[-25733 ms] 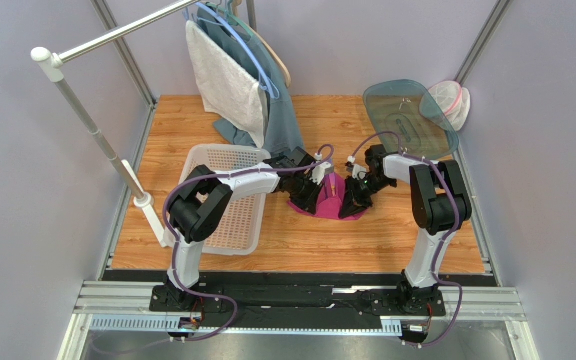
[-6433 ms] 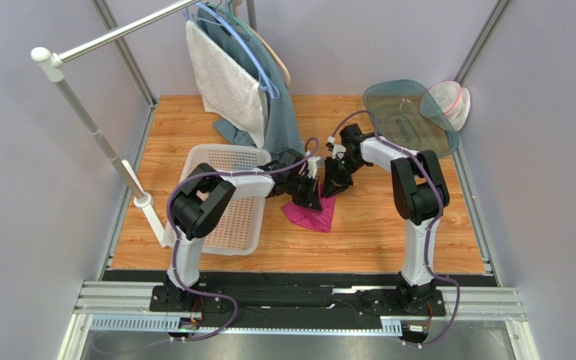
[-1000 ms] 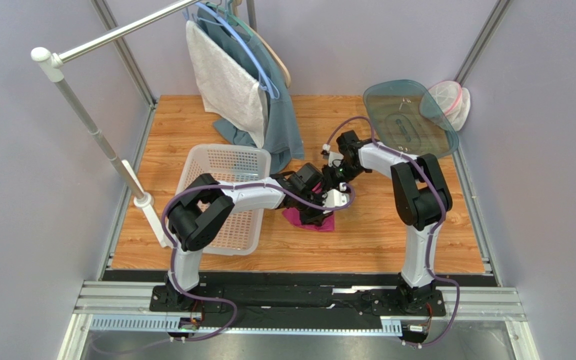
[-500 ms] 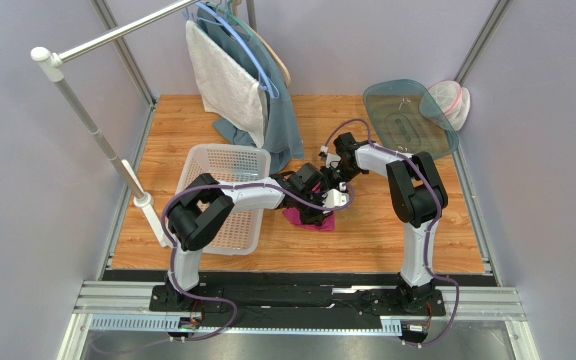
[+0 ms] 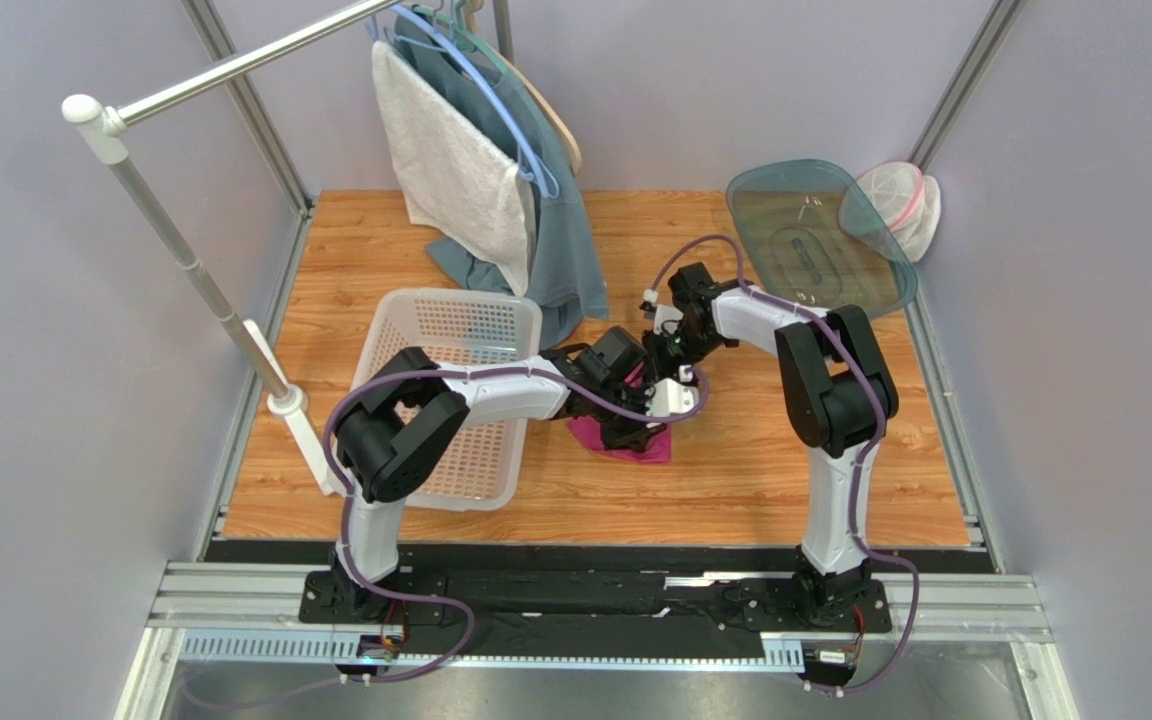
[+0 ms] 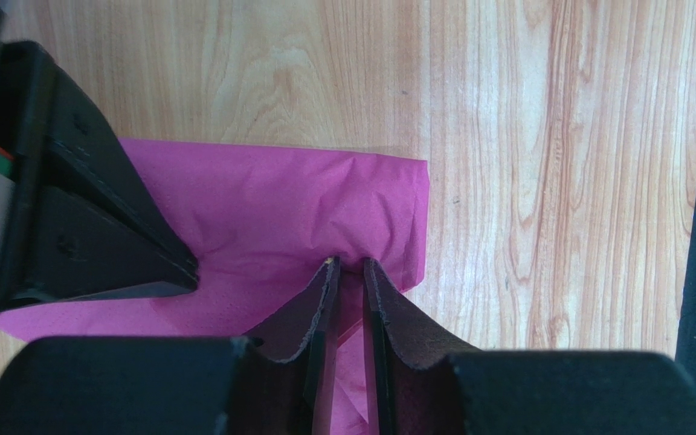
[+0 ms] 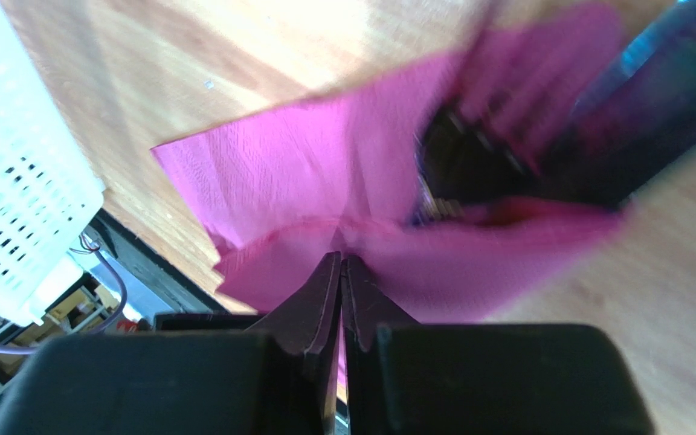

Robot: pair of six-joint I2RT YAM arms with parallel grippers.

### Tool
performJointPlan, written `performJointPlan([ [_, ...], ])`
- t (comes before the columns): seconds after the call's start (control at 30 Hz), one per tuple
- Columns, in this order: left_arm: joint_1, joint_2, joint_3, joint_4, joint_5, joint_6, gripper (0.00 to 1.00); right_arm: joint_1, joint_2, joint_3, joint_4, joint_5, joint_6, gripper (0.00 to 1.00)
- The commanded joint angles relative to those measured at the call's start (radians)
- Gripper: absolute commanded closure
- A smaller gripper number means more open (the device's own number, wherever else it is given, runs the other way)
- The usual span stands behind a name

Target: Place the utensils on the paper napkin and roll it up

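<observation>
Napkin (image 5: 645,446) lay mid-counter (image 5: 778,450), just right of the white basket (image 5: 455,305). Left hand (image 6: 347,267) clamped a raised fold of it; right hand (image 7: 342,263) was closed, pinching its edge.

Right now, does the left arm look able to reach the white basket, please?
Probably yes: the white basket lies right by that arm, nothing between. But the left tool is shut on the paper napkin and must release first.
</observation>
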Motion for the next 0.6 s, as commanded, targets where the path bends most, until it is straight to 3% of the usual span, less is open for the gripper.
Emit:
performJointPlan([
  [0.0,-0.002,0.039,-0.054,-0.047,-0.048,-0.011,0.76,0.009,0.062,0.017,0.002,0.084,-0.032,0.94],
  [0.2,0.014,-0.077,-0.102,0.004,-0.039,-0.101,0.67,0.018,0.105,0.027,-0.005,0.138,-0.071,0.96],
  [0.37,0.032,-0.203,-0.131,0.008,-0.033,-0.157,0.66,0.016,0.102,0.017,-0.005,0.149,-0.089,0.97],
  [0.57,0.038,-0.191,-0.079,-0.001,-0.042,-0.146,0.68,0.019,0.101,0.006,0.0,0.137,-0.089,0.97],
])
